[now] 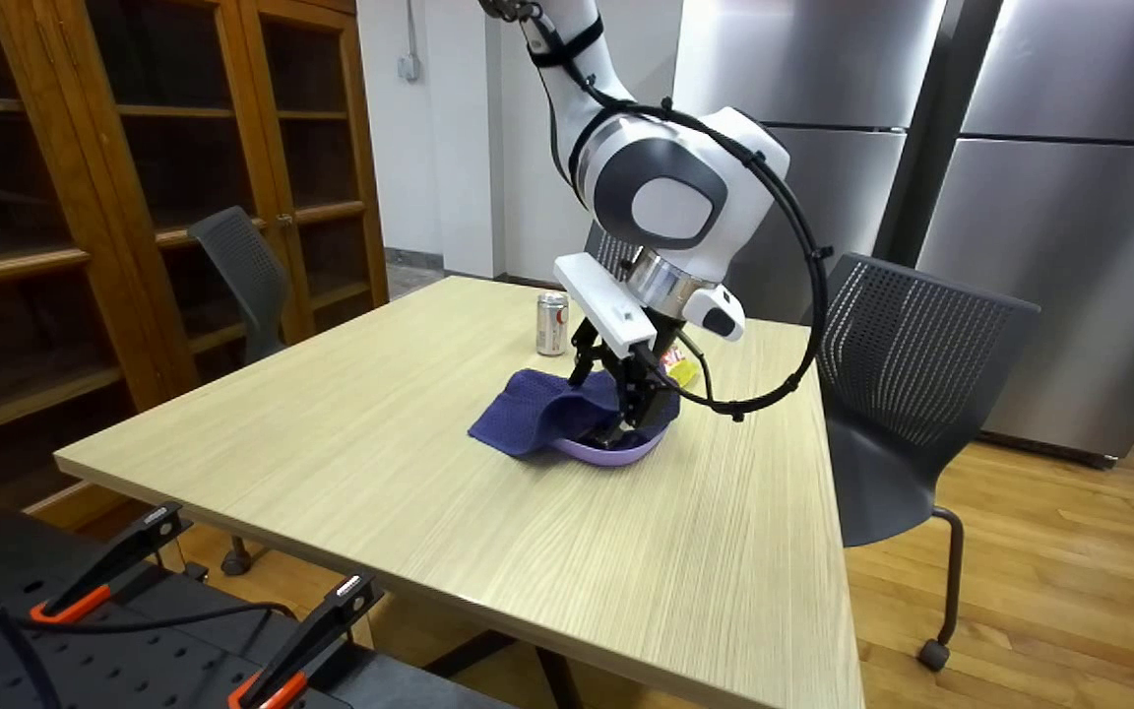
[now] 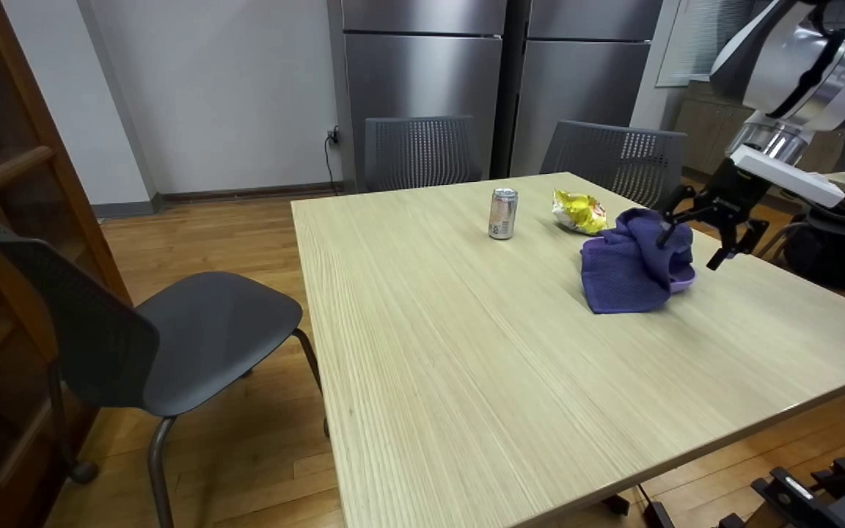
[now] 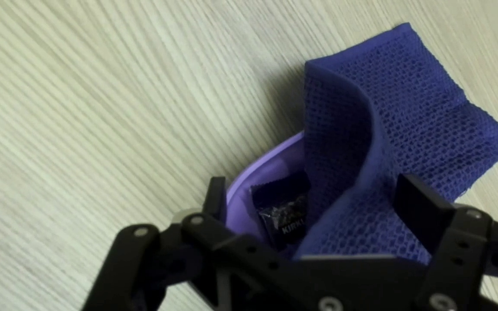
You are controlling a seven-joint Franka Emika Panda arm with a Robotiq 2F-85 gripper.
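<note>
Pale table [image 2: 422, 330], I see blue towel [image 3: 430, 103] half over purple bowl [image 3: 244, 211], ctr-right in wrist view, partly btwn jaws of a wide-spread gripper [image 3: 311, 194]; arm [image 2: 774, 73] slants down upper right in an exterior view.

In the wrist view the pale capitals KIRK, followed by part of another letter, stand on a dark packet [image 3: 277, 207] inside the purple bowl [image 3: 270, 162], and the dark blue cloth [image 3: 422, 116] covers the rest of the packet. In both exterior views, print on the silver can [image 2: 502, 213], toward the far edge of the surface [image 2: 466, 330], and on the yellow bag [image 2: 580, 212], nearer its right-hand edge, cannot be read. White marks on the black clamps [image 1: 309, 645] by the near edge, in an exterior view, are likewise illegible.
</note>
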